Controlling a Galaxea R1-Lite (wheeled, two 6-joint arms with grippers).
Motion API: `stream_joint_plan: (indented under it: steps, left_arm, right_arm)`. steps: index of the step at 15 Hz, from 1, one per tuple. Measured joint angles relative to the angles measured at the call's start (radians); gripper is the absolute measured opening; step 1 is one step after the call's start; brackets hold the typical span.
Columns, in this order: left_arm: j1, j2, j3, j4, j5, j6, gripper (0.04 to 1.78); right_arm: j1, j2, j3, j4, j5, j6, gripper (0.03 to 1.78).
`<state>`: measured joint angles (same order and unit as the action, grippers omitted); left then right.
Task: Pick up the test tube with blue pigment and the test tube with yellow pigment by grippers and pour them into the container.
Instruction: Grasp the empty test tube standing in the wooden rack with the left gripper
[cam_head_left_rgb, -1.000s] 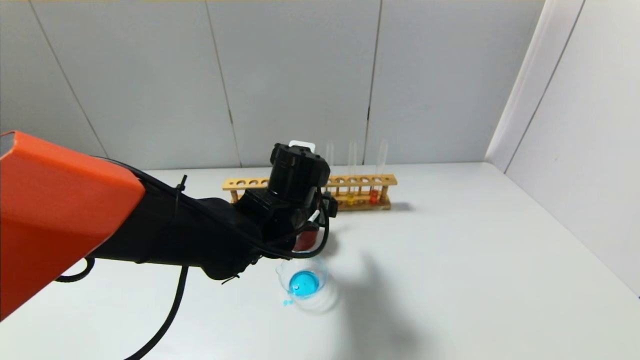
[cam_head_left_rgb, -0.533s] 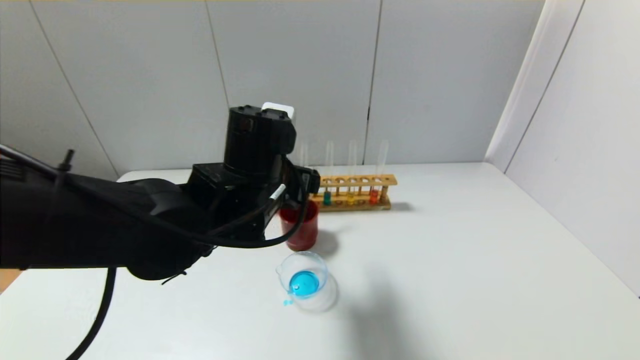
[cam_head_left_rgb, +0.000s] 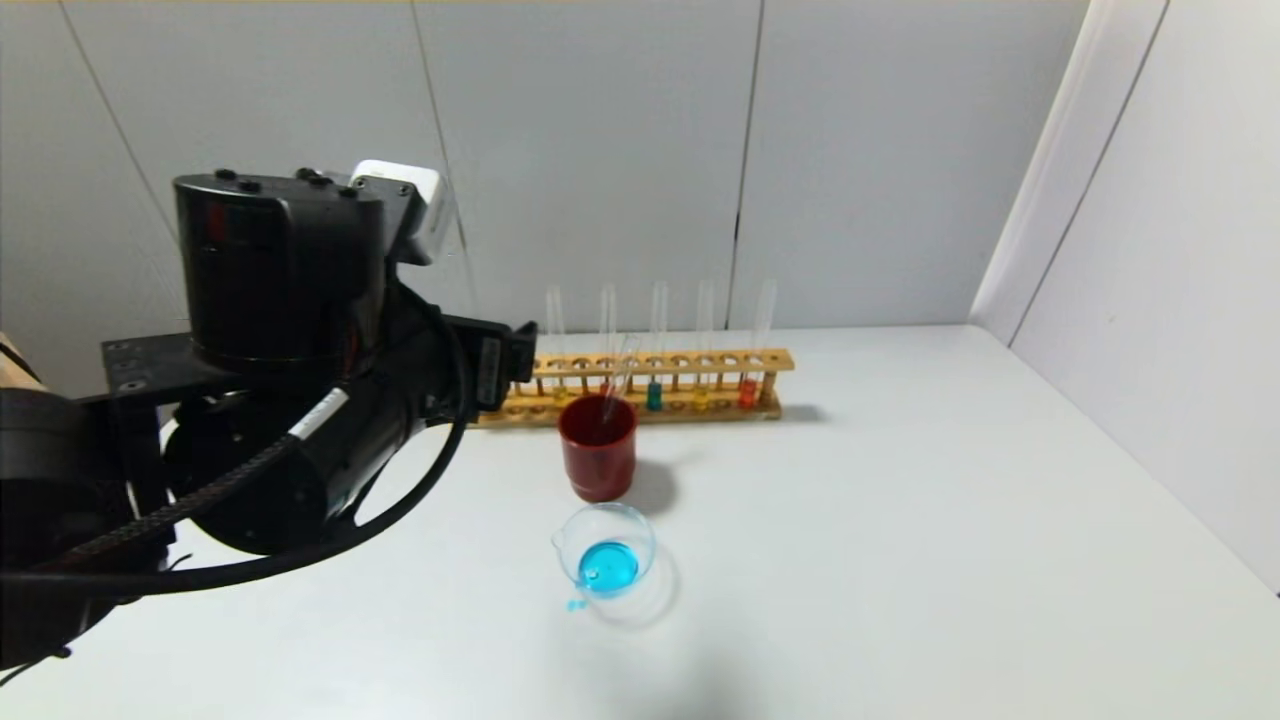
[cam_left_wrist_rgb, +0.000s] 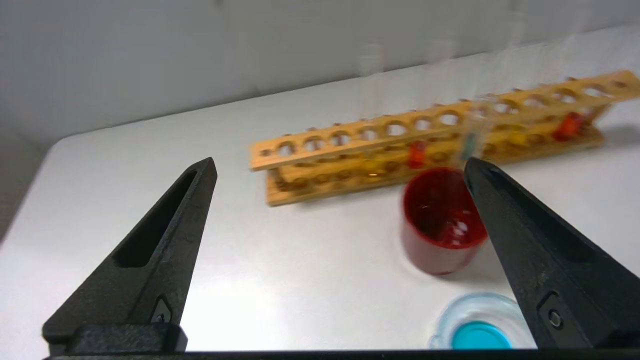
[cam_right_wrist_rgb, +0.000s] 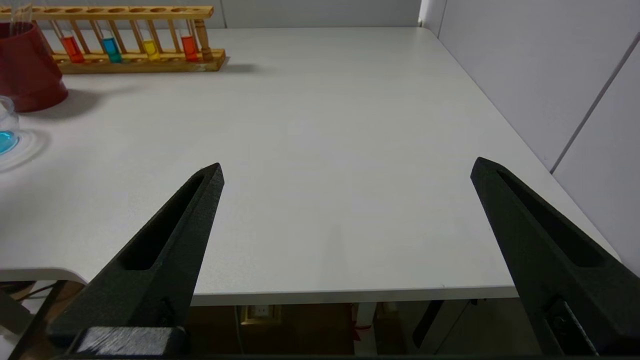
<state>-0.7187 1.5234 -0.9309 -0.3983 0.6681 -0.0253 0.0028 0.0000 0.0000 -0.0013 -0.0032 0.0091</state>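
The head view shows the whole desk (cam_head_left_rgb: 900, 560) with the left arm bulking at the left of the frame, yet its claw tips are hidden behind the arm's black body. The left wrist view supplies them: the left claw (cam_left_wrist_rgb: 340, 167) has its two fingers spread wide apart, nothing between them, held above the desk and touching nothing. The right wrist view shows what the head view lacks, the right claw (cam_right_wrist_rgb: 347, 167), fingers likewise wide apart and empty, near the desk's front edge, well apart from the glassware.

The container (cam_head_left_rgb: 605, 560) sits at lower centre of the head view with cyan-blue liquid in its bottom and a few blue drops on the desk just beside its lip. Behind it stands the red cup (cam_head_left_rgb: 597, 447) with an empty-looking clear tube (cam_head_left_rgb: 618, 385) leaning in it. Behind the cup, the wooden rack (cam_head_left_rgb: 640, 385) runs across mid-frame. In the right wrist view, upper left, the rack's tubes show clearly: the test tube with blue pigment (cam_right_wrist_rgb: 111, 49) and, beside it, the test tube with yellow pigment (cam_right_wrist_rgb: 150, 48), flanked by red-orange tubes.

A small white label on the left arm is too small to read.
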Motion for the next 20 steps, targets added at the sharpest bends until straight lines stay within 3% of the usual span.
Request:
stream_joint_plan:
  steps: [3,6,11,13,20]
  left_arm:
    - [0.072,-0.077,0.067,0.002,0.004,0.001,1.73]
    - [0.189,-0.146,0.122,0.01,-0.059,0.003,1.73]
    - [0.418,-0.286,0.246,0.013,-0.379,0.049,1.73]
    - [0.442,-0.332,0.294,0.01,-0.425,0.05,1.73]
    - [0.442,-0.376,0.34,0.002,-0.436,0.049,1.73]
  right_arm:
    - [0.0,0.0,0.0,0.0,0.0,0.0,1.74]
    - [0.0,0.0,0.0,0.0,0.0,0.0,1.74]
    - [0.0,0.0,0.0,0.0,0.0,0.0,1.74]
    - [0.0,0.0,0.0,0.0,0.0,0.0,1.74]
    - [0.0,0.0,0.0,0.0,0.0,0.0,1.74]
